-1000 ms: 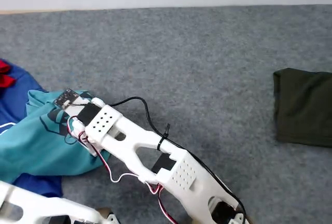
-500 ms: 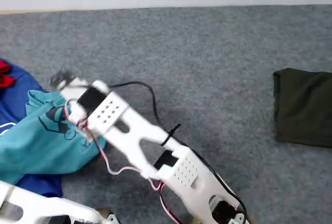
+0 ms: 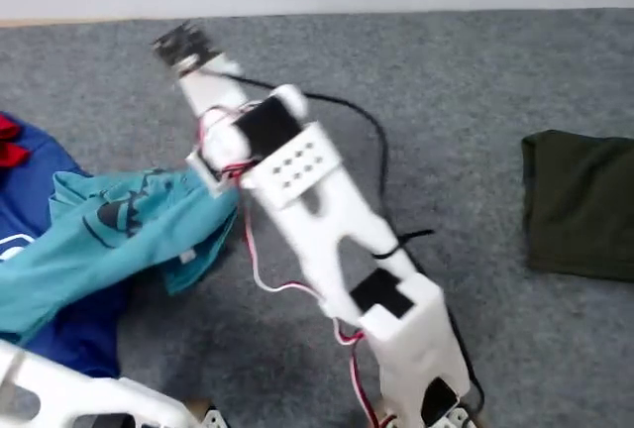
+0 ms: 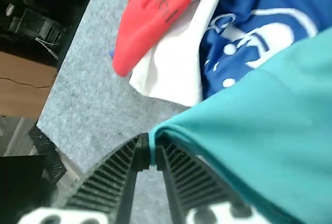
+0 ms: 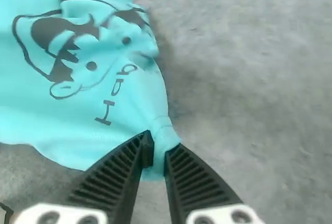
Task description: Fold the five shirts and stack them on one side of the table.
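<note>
A teal shirt [image 3: 119, 240] with a dark graphic lies stretched over a blue shirt [image 3: 30, 185] at the table's left. My right gripper [image 3: 220, 182] is shut on its right-hand edge, pinching a fold of teal shirt [image 5: 78, 79] between the fingers [image 5: 124, 169] of the right gripper [image 5: 154, 154]. My left gripper [image 4: 150, 154] is shut on another edge of the teal shirt [image 4: 270, 130]. Beyond it lie a red shirt [image 4: 155, 11], a white shirt [image 4: 171, 68] and the blue shirt [image 4: 259, 32] with white print. A dark green folded shirt [image 3: 580, 205] rests at the right edge.
The right arm [image 3: 337, 250] crosses the table's middle from the front edge, trailing cables. A white link of the left arm [image 3: 59, 393] sits at the front left corner. A scrap of the red shirt [image 3: 8, 141] shows at the left edge. Grey carpet [image 3: 436, 91] covers the table.
The right arm has swung up and toward the back of the table, pulling the teal shirt's edge rightward and stretching it out. The green shirt has not moved.
</note>
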You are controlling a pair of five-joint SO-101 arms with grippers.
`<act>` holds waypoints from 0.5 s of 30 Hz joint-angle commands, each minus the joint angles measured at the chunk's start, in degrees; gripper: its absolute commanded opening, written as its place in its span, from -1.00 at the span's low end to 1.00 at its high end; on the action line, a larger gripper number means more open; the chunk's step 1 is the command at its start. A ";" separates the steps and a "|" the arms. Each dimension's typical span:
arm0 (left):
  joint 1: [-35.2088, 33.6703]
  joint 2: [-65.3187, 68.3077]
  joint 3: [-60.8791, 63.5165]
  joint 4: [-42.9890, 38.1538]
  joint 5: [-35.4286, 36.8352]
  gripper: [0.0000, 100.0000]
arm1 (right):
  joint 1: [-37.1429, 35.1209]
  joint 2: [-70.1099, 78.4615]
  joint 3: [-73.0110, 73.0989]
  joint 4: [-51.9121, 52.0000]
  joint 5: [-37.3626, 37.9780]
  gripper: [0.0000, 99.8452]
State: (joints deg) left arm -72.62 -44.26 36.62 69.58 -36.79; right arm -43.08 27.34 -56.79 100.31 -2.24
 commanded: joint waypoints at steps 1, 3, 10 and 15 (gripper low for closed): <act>4.04 -1.14 -7.87 4.22 3.69 -0.99 | 3.82 -9.36 0.79 2.33 0.79 -0.98; 6.86 -1.14 -12.35 6.77 5.80 -0.99 | 6.11 -12.35 1.05 2.33 2.29 -0.98; 21.80 -1.14 -31.25 14.68 13.98 -0.99 | 13.93 -19.91 1.05 2.15 6.07 -0.98; 32.79 -1.14 -41.10 15.21 18.20 -0.99 | 19.82 -24.40 0.97 2.15 6.07 -0.98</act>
State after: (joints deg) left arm -45.19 -44.26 2.07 84.79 -20.62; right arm -26.55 8.26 -55.30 100.40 3.12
